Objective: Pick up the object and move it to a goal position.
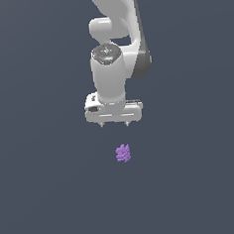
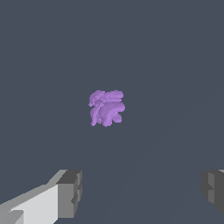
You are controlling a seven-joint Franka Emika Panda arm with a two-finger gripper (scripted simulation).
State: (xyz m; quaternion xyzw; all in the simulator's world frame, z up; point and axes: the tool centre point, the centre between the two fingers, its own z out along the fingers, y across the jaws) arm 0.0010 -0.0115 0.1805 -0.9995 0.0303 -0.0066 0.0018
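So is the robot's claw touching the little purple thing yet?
Apart. In the exterior view, the gripper hangs above the purple object with plain background between them; the wrist view shows its fingers spread wide, clear of it.

Both renders: flat, even, rather dim illumination over a uniform slate-grey ground. No cast shadows near the purple object (image 1: 123, 153), so no light direction can be read from the ground. The white arm (image 1: 113, 44) shows soft shading, brighter on its upper faces and darker at the side toward the exterior view's right; no hard glare. Exterior view slightly soft, low resolution; object's ridges barely resolved. Wrist view: object (image 2: 107, 107) sharper, with lighter and darker purple facets. Finger pads (image 2: 70, 194) near it in the wrist view look crisp-edged. No edge distortion evident.
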